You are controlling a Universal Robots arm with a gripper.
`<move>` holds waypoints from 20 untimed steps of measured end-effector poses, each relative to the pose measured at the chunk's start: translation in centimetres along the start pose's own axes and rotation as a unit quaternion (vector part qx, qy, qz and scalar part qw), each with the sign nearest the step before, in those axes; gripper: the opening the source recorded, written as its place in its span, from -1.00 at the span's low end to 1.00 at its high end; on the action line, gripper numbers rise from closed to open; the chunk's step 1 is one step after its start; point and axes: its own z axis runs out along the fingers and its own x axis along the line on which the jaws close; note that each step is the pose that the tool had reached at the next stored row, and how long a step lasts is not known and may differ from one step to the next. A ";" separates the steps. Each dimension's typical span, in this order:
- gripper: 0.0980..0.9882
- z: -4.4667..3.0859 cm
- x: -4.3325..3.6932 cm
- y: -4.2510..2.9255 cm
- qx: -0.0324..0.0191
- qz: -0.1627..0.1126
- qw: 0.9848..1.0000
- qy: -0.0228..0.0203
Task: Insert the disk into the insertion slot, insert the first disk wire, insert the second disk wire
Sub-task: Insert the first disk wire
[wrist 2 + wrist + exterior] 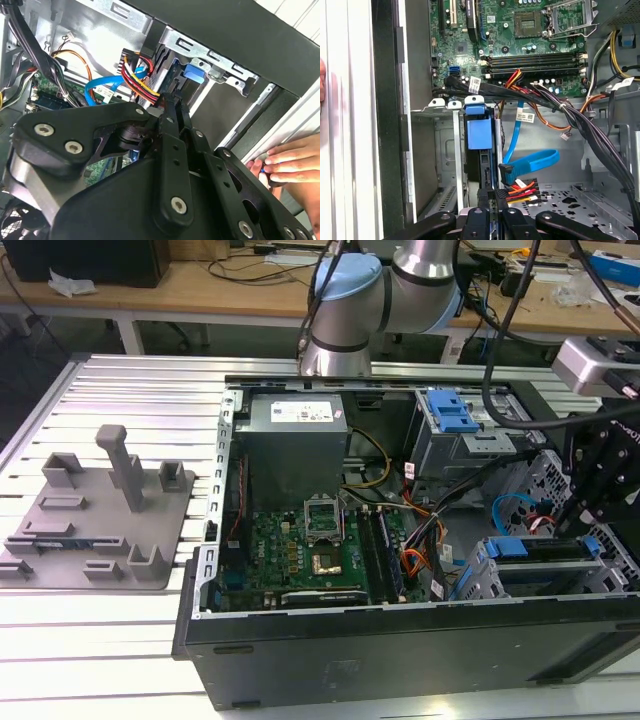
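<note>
Pinches, with the gripper [490,202] fingers nearly together, the black plug of the red-yellow-orange disk wire [520,189], right at the end of the disk [480,134], lodged in the insertion slot [455,150] with blue carrier tab toward the motherboard [520,30]; cannot tell whether seated. Hangs off the arm [400,280] at the exterior view's right, pointing down into the open case [400,660]. Just beside the plug: a looping blue flat cable [532,161]. Between slot and motherboard: a black cable bundle [570,117]. Outside the case wall: a person's hand [292,160].
</note>
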 end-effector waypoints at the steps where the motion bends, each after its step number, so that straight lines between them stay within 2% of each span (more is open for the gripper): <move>1: -0.85 0.03 -0.01 0.01 0.000 0.000 1.000 0.000; 20: -0.85 0.14 -0.30 -0.13 0.000 0.000 1.000 0.000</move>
